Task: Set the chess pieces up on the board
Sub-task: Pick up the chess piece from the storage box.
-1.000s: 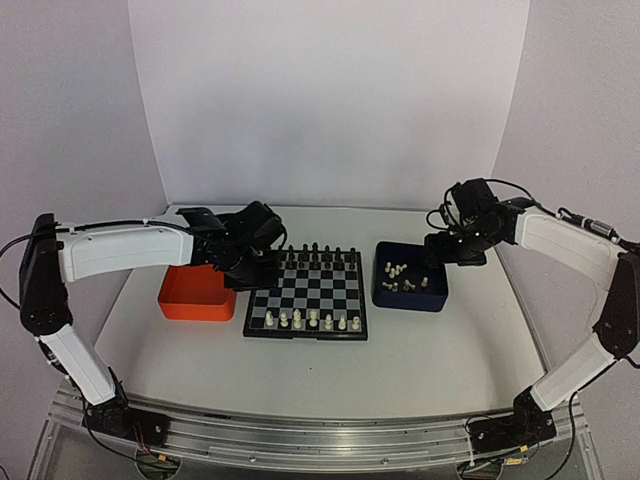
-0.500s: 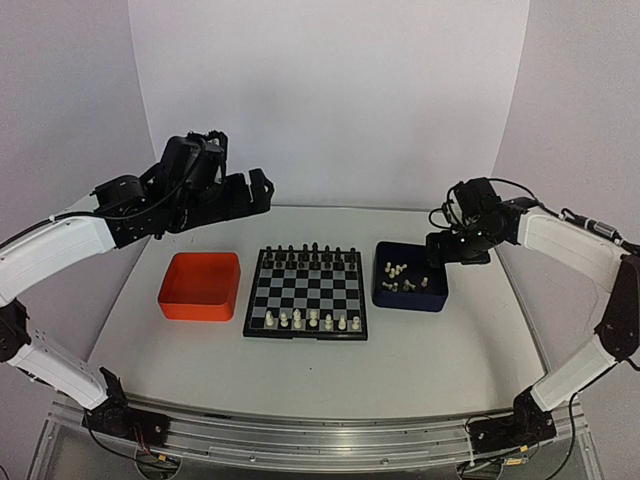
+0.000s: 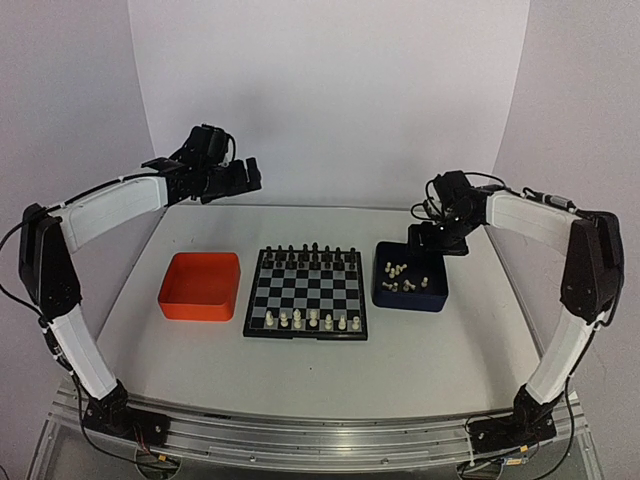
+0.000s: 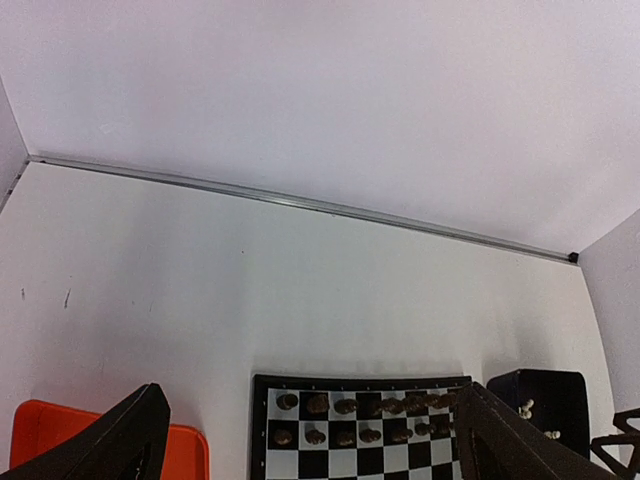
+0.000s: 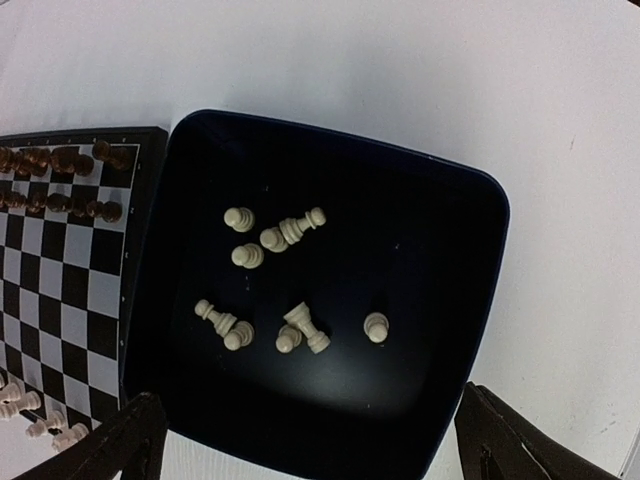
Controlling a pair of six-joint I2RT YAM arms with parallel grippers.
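The board (image 3: pixel 306 293) sits mid-desk, with white pieces (image 3: pixel 312 320) along its near edge and more lying loose in the blue tray (image 3: pixel 437 299) toward the right edge. The left jaws hang wide and empty over the far left corner; the right jaws, also wide and empty, are over the tray.

You see a board (image 3: pixel 306 294) with black and silvery-grey checks and a black rim. Left of the board is an orange tray (image 3: pixel 200 285). Right of the board is a dark blue tray (image 3: pixel 408 300). Cream-white chess pieces (image 5: pixel 293 229) dot the blue tray and the board's near edge. Dark pieces (image 3: pixel 315 252) line the board's far edge. The table (image 3: pixel 420 350) is white.
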